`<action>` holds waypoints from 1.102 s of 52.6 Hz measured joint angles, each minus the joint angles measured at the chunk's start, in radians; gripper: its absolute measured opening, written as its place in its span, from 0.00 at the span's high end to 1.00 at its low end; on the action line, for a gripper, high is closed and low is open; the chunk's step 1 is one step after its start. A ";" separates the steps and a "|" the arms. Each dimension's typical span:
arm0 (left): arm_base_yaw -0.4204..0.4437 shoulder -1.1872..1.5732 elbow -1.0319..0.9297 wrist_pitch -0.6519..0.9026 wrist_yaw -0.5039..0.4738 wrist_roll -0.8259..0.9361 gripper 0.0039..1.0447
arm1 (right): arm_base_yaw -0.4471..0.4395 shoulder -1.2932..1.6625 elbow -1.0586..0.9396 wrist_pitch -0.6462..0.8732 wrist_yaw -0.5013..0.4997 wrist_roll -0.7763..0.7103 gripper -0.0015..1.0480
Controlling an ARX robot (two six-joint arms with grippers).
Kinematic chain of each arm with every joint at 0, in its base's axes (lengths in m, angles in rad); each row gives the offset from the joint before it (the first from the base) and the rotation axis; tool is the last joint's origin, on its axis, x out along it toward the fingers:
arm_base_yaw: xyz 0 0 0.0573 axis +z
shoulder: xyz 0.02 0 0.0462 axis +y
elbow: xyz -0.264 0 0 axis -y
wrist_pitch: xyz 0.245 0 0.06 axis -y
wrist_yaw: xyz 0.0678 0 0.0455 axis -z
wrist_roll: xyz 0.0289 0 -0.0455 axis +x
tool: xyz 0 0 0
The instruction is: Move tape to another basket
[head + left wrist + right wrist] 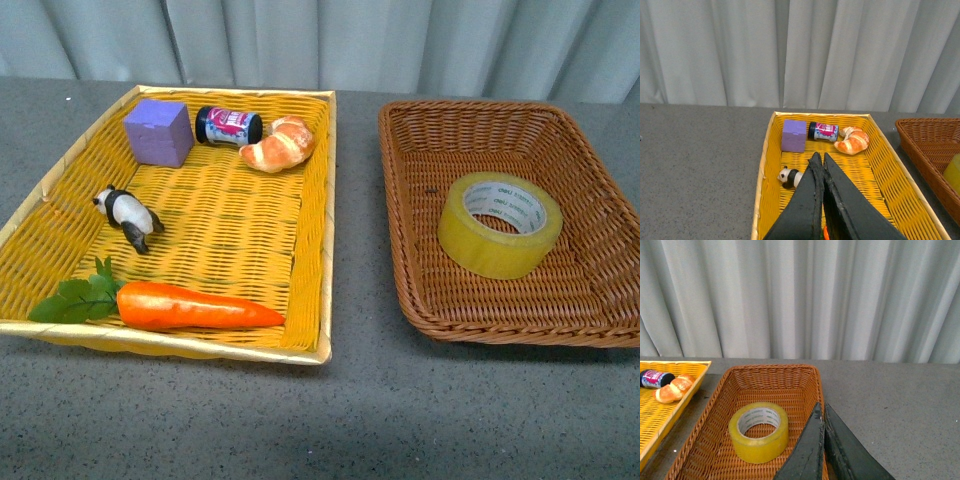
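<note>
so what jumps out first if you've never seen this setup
The bright yellow woven tray on the left grabs the eye, with an orange toy carrot along its near edge and a purple cube at the back. Beside it on the right, the brown wicker basket holds only a roll of yellowish packing tape.

both grippers, left gripper (pixel 820 161) and right gripper (pixel 821 411), have matte black, tapered, wedge-shaped fingers. finger edges look rough and slightly worn.
</note>
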 joint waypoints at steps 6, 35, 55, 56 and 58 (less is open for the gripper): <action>0.000 -0.040 0.000 -0.040 0.000 0.000 0.96 | 0.000 -0.049 0.000 -0.048 0.000 0.000 0.99; 0.000 -0.249 0.000 -0.259 0.001 0.000 0.96 | 0.000 -0.304 0.001 -0.309 -0.003 0.000 0.99; 0.000 -0.251 0.000 -0.259 0.000 0.000 0.96 | 0.000 -0.307 0.001 -0.312 -0.003 0.000 0.99; 0.000 -0.251 0.000 -0.259 0.000 0.000 0.96 | 0.000 -0.307 0.001 -0.312 -0.003 0.000 0.99; 0.000 -0.251 0.000 -0.259 0.000 0.000 0.96 | 0.000 -0.307 0.001 -0.312 -0.003 0.000 0.99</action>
